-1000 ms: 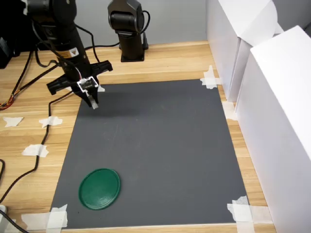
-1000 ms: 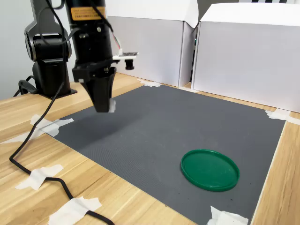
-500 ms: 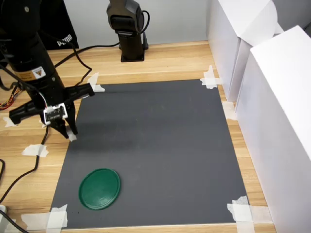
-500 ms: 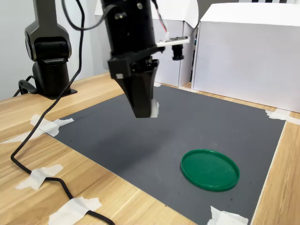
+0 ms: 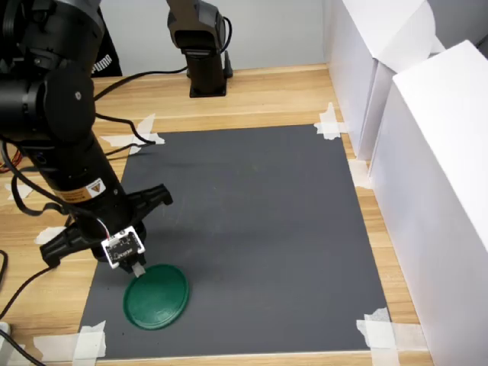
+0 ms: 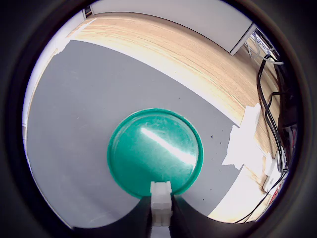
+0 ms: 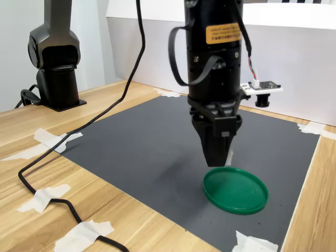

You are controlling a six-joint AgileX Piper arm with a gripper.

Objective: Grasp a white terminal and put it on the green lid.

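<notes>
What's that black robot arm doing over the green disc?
It is carrying a tiny white terminal, pinched in its gripper, to the green lid lying on the dark grey mat. The gripper is shut on the piece and hangs just above the lid's edge, not touching it. The terminal has not yet been set down.

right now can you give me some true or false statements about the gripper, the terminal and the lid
1. The gripper is shut on the white terminal. True.
2. The white terminal already lies on the green lid. False: it is held in the jaws above the lid's edge.
3. The green lid sits on the dark mat. True.
4. The green lid lies on bare wood. False: it is on the mat, near a taped corner.
5. White boxes stand beside the mat. True.
</notes>
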